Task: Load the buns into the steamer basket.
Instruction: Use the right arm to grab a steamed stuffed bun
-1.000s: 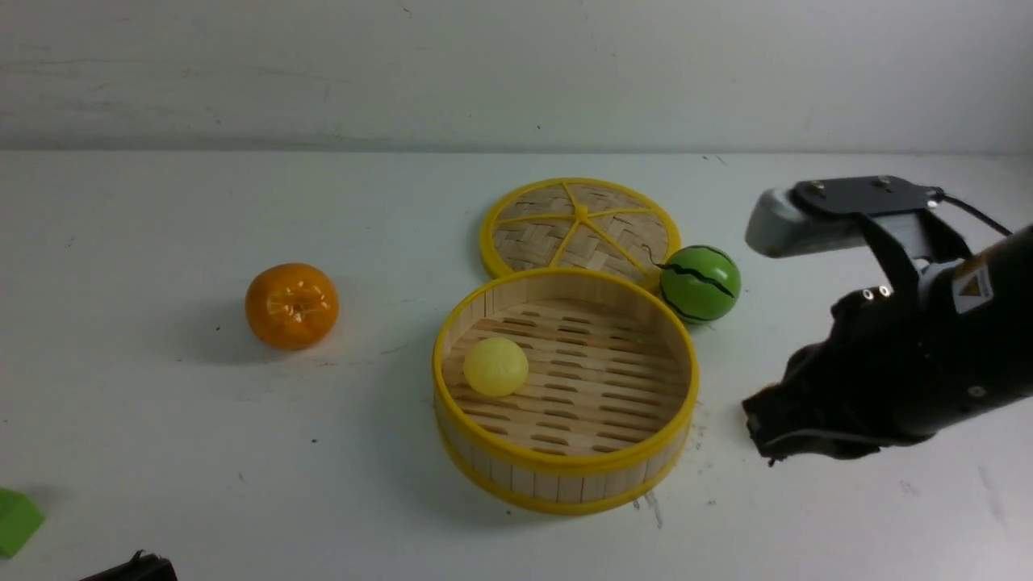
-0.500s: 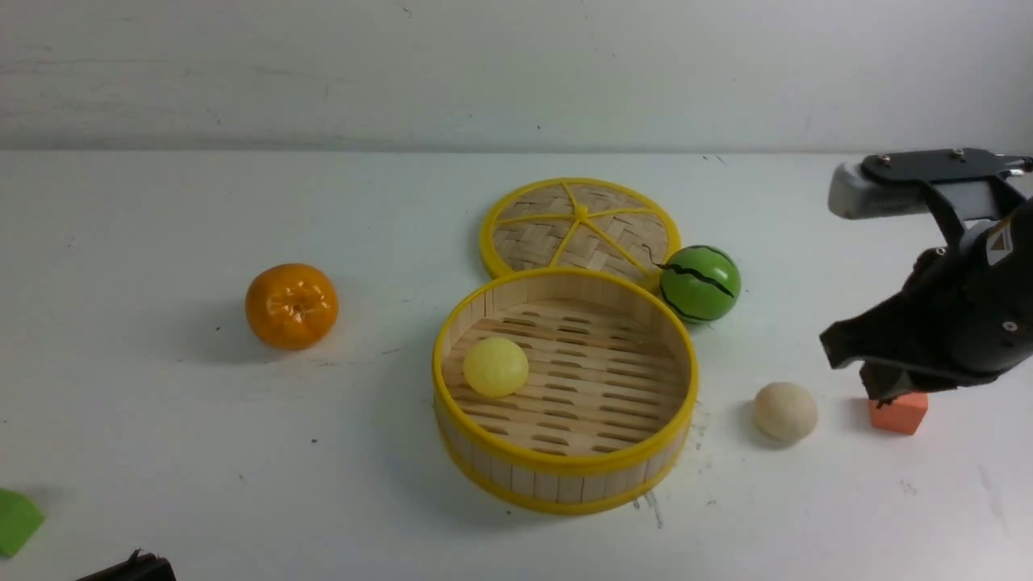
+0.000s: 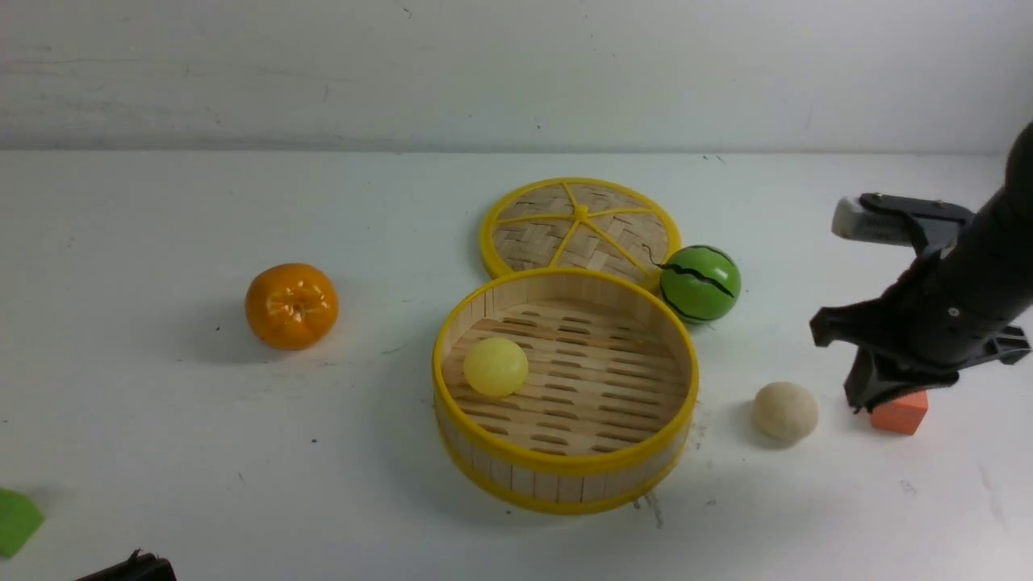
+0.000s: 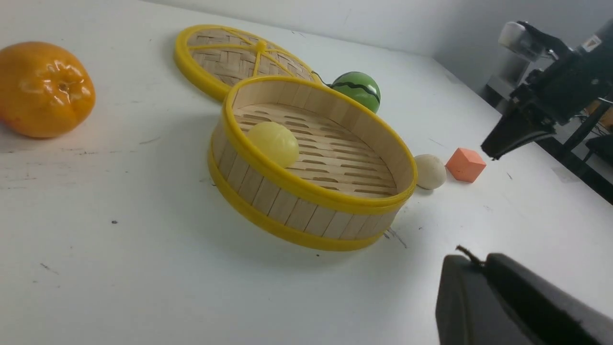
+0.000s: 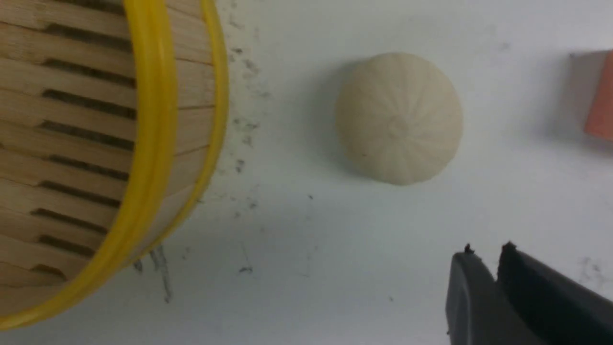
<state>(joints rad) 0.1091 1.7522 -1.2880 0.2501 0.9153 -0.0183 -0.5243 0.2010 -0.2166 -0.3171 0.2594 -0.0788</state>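
Bamboo slats make the floor of the steamer basket [image 3: 557, 484], which sits in the middle of the white table [image 3: 161, 420]. The pale yellow bun [image 3: 495, 366] lies inside it, on the floor, close to the left wall. The cream bun [image 3: 785, 411] is not in the basket. It lies on the table just to the right of it, and the two do not touch. A small orange cube [image 3: 898, 413] sits a little further right.

The right gripper [image 3: 862, 397] hangs over the right side of the table. Its tip points down beside the cube, to the right of the cream bun. Its two fingers are slightly parted and hold nothing.

The left gripper [image 4: 479, 262] is raised at the near left edge. Its fingers are together, with nothing between them.

A flat woven lid [image 3: 579, 226] lies just behind the basket. A green striped ball [image 3: 700, 284] sits at the right of the lid, close to the basket's far right side. A shiny orange fruit [image 3: 291, 305] sits well to the left. A green block [image 3: 14, 520] peeks in at the near left edge.
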